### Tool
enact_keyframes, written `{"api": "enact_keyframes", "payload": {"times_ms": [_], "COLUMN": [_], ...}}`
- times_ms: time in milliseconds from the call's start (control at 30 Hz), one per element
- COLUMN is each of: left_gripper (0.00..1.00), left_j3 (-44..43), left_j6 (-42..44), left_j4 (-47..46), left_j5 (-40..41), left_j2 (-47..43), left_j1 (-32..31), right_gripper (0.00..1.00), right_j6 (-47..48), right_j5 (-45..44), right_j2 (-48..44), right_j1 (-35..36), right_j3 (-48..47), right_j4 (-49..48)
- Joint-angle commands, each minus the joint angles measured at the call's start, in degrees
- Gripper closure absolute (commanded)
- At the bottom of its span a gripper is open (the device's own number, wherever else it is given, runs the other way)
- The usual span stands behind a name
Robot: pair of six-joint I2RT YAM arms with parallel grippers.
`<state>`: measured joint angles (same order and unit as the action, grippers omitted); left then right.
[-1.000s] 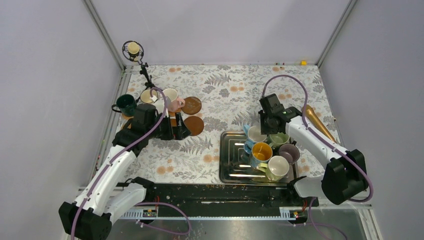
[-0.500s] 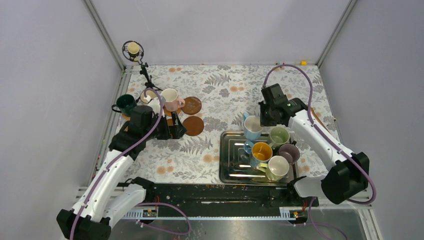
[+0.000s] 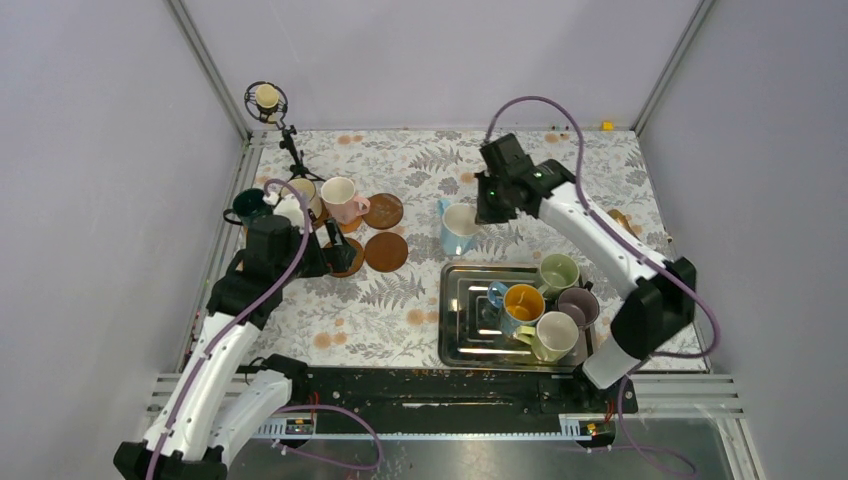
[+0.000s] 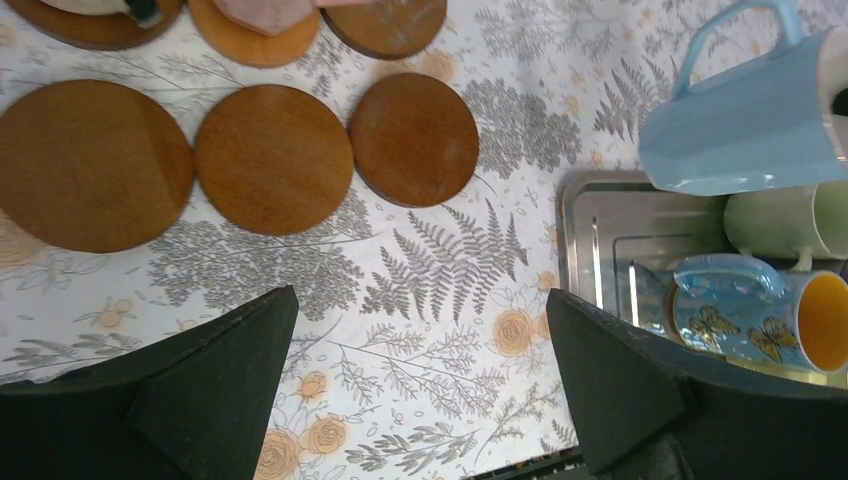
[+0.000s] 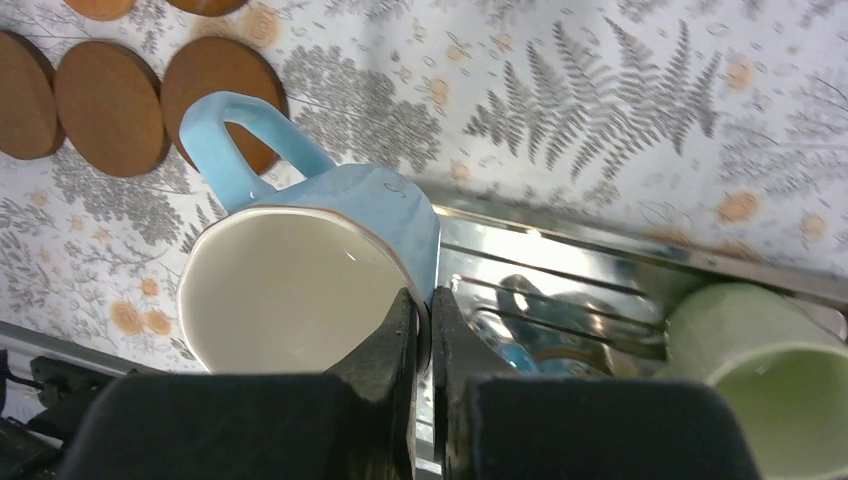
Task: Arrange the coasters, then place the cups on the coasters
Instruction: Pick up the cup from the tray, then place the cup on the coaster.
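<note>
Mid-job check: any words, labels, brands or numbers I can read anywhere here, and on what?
No readable text in any view.
A tiny dark mark near the rim of the light blue mug is too small to read.
The butterfly mug in the tray carries printed butterflies only, no words.
No lettering on the coasters or the tablecloth.
</note>
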<state>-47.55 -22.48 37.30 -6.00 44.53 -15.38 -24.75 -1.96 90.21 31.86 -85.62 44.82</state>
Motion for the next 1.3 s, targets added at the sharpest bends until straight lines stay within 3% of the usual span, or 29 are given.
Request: {"api": "enact_keyframes", "payload": {"times_ms": [0,467,733,1267], "left_gripper": [0.01,0.01,0.01,0.01], "left_j3": [-2.4,-2.1,-2.1,-2.2], "left_j6": [-0.6,-1.1,-1.2,-1.0], "left_j4": [-1.2,-1.4,-1.3,-1.2], "left_j5": [7.3,6.3,4.7,4.9], "left_j2": [-4.4,-4.3,-4.7,-4.9], "left_j1": [0.9,2.1,2.0,1.6], "right_gripper": [1.0,1.0,1.0,1.0], "right_j6": [-3.5,-8.9,-11.6,-14.9], "right_j5": [0.8,-8.6,-11.9,-15.5], "right_j2": [5.3,28.0,39.0,45.5], "right_j1": [2.4,10.7,11.8,11.8], "right_j3": [-10.2,-37.3,-51.6,-55.4], "right_j4": [-2.5,1.9,3.9,-1.6]}}
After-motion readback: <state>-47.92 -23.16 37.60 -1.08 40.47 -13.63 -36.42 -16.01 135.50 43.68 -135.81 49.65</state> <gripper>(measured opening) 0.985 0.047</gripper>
